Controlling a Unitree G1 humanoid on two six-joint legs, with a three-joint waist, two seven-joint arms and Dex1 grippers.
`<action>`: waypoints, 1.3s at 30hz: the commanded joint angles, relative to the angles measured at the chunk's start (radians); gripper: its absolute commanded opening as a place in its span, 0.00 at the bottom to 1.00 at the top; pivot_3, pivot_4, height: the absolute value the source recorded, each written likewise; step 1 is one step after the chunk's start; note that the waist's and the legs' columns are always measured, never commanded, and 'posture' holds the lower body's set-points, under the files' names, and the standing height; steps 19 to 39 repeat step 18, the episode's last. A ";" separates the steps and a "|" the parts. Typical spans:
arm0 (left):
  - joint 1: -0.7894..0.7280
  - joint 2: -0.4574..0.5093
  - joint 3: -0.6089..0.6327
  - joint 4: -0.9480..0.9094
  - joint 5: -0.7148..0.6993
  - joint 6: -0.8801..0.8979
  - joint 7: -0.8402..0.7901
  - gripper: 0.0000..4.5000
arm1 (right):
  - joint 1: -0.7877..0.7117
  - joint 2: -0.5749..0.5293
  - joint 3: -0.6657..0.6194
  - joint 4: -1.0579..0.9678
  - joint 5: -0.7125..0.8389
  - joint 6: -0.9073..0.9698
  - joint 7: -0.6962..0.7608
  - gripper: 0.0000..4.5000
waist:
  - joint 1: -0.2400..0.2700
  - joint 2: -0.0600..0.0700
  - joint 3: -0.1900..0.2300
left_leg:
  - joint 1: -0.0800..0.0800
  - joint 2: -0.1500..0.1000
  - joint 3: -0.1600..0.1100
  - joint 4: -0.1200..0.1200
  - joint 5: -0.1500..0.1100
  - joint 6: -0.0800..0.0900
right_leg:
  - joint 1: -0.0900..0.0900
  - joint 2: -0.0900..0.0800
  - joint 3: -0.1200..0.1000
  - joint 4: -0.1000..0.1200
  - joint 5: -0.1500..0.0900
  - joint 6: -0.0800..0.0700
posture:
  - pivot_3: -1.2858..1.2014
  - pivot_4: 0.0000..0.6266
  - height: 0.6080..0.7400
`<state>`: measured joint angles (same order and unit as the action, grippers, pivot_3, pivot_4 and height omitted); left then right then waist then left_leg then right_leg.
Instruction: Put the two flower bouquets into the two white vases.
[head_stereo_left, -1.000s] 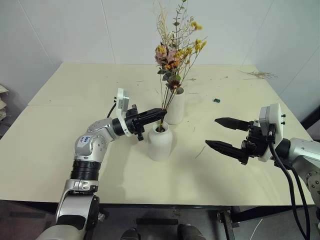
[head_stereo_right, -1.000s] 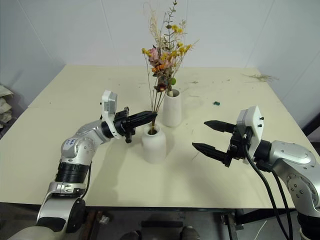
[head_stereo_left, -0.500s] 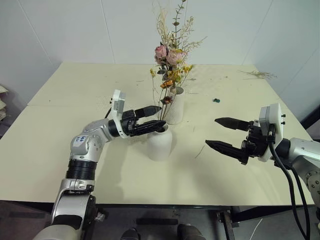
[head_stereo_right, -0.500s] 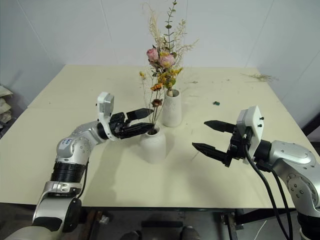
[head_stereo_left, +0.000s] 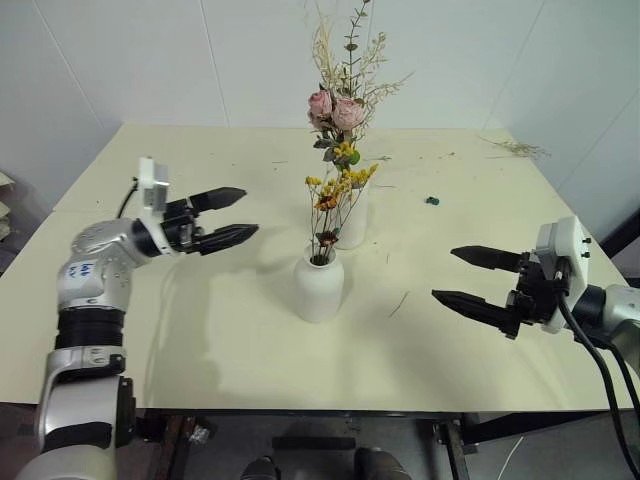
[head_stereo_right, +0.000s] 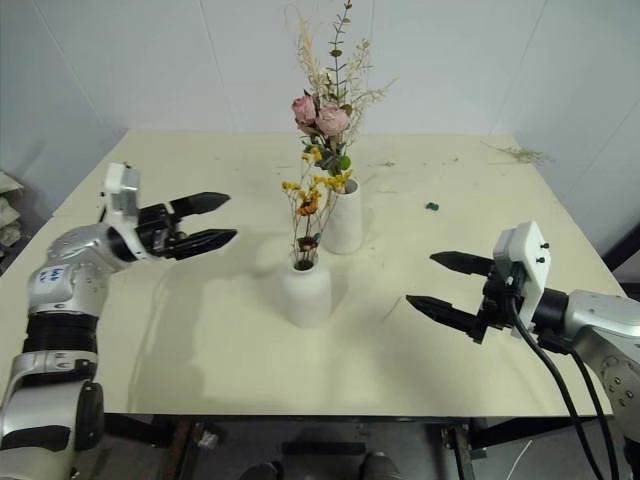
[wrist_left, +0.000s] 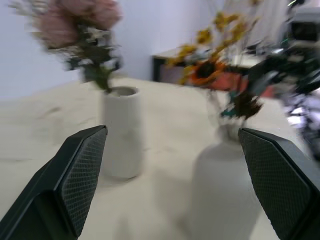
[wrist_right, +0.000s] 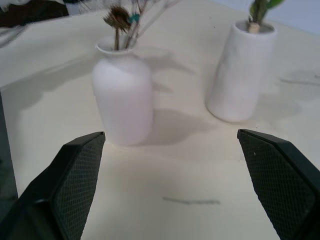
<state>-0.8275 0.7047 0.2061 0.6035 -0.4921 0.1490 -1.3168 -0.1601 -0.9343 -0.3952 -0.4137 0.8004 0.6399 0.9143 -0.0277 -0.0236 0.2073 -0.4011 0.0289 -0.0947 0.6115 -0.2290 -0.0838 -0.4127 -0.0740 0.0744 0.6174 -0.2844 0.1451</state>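
Just changed: the left gripper (head_stereo_left: 228, 214) has let go of the small thin bunch of yellow-orange flowers (head_stereo_left: 334, 203) and swung away to the left; a second ago it was pinched shut on the stems at the vase mouth, now its black fingers stand wide apart, holding nothing.
Small bunch: its stems stand in the shorter round-bodied matte white vase (head_stereo_left: 319, 285), unsupported and leaning slightly towards the taller vase.
Roses: the larger bunch of pink roses with pale sprigs and green leaves (head_stereo_left: 337, 108) sits in the tall tapered white cylinder vase (head_stereo_left: 352, 215), just behind the round one.
Right gripper (head_stereo_left: 478, 279): off to the right of both vases, fingers spread, empty, drawn back a little.
Meaning for the task: both bunches look placed; I'd judge the job finished unless the thin bunch tips out.
Surface: a pale cream table (head_stereo_left: 150, 330), with a loose dried stem (head_stereo_left: 399, 304) right of the round vase, scraps (head_stereo_left: 516, 149) at the far right corner, and a small dark bit (head_stereo_left: 433, 201).
Room: plain white walls close behind.
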 joint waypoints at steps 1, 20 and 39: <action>-0.049 0.037 0.007 0.141 0.058 -0.126 -0.048 0.99 | 0.025 -0.039 -0.085 0.037 -0.016 -0.015 0.034 1.00 | 0.002 0.000 0.000 | 0.000 0.000 0.000 0.000 0.000 0.000 | 0.000 0.000 0.000 0.000 0.000 0.000 | 0.52 0.24 1.00; -0.304 0.068 -0.013 0.564 0.240 -0.357 -0.113 0.99 | 0.120 -0.061 -0.229 -0.025 -0.014 0.030 0.021 1.00 | 0.000 0.000 0.000 | -0.001 0.000 0.000 0.000 -0.001 0.001 | 0.000 0.000 -0.001 -0.001 0.000 0.001 | 0.52 0.24 1.00; -0.304 0.068 -0.013 0.564 0.240 -0.357 -0.113 0.99 | 0.120 -0.061 -0.229 -0.025 -0.014 0.030 0.021 1.00 | 0.000 0.000 0.000 | -0.001 0.000 0.000 0.000 -0.001 0.001 | 0.000 0.000 -0.001 -0.001 0.000 0.001 | 0.52 0.24 1.00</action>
